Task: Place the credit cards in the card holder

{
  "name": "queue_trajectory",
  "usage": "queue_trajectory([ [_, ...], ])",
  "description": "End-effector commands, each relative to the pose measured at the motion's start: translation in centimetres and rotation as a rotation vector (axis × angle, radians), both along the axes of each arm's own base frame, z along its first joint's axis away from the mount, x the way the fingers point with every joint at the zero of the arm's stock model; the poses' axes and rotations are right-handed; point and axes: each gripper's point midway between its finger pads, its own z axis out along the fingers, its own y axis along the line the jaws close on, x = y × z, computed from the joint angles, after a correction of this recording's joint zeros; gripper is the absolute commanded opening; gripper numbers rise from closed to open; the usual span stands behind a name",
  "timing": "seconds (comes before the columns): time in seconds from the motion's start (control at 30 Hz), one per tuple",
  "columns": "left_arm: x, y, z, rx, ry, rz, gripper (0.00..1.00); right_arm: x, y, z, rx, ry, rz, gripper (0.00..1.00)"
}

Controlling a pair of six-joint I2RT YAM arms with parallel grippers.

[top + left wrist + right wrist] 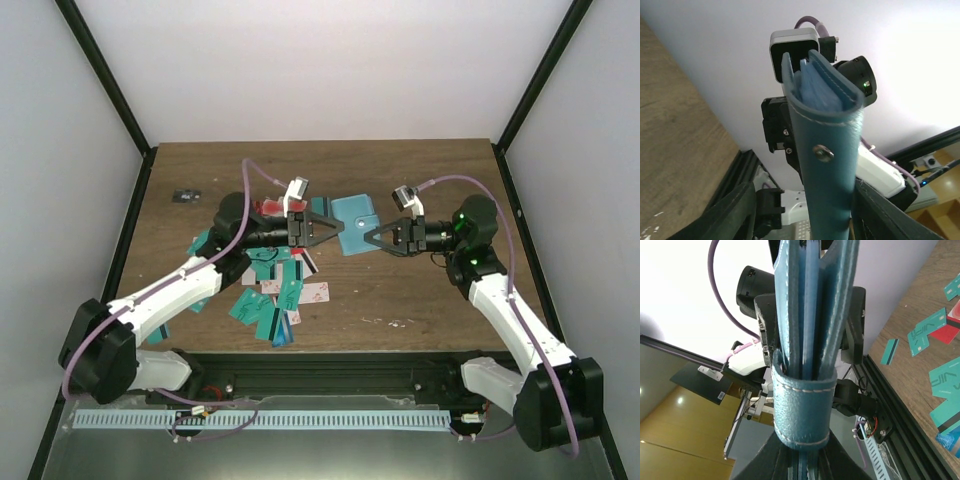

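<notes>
Clamping grainy stitched card holder (352, 222): right fingers (767, 465).

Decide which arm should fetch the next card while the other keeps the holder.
Left. Only the right gripper clamps the card holder, and the credit cards lie by the left arm.

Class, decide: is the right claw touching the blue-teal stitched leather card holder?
Touching. The right wrist view shows the blue-teal stitched leather card holder pinched between the right claw's two dark fingers, no gap visible.
</notes>
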Motion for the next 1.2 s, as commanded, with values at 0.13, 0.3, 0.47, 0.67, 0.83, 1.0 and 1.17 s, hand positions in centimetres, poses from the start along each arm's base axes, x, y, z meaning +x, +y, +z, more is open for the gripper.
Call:
queue_trajectory([
  [0.13,-0.8,-1.4,2.2,-0.092,-0.056,-0.062,0.31,-1.9,0.5,3.2,0.033,-0.122,0.072,0.01],
  [0.3,-0.6,-1.4,2.7,-0.103,-0.062,-0.045,0.06,-1.5,0.6,2.5,0.022,-0.108,0.056,0.07],
  [0.47,-0.2,-1.1,1.9,-0.054,-0.057,-0.004,0.04,0.4,0.5,-0.3,-0.106,-0.046,-0.063,0.62],
  [0.67,1.7,-0.6,-0.4,0.150,-0.065,0.125,0.04,1.7,-0.9,-3.1,-0.316,-0.111,-0.204,0.96],
  [0.83,2.8,-0.7,-2.0,0.268,-0.061,0.148,0.04,3.5,-2.4,-5.7,-0.491,-0.113,-0.313,1.00],
  [1.0,3.5,-1.1,-3.5,0.356,-0.043,0.162,0.04,4.7,-2.7,-4.8,-0.530,-0.146,-0.362,1.00],
  [1.17,4.2,-1.5,-4.7,0.452,-0.043,0.171,0.04,5.1,-2.5,-4.0,-0.530,-0.160,-0.366,1.00],
])
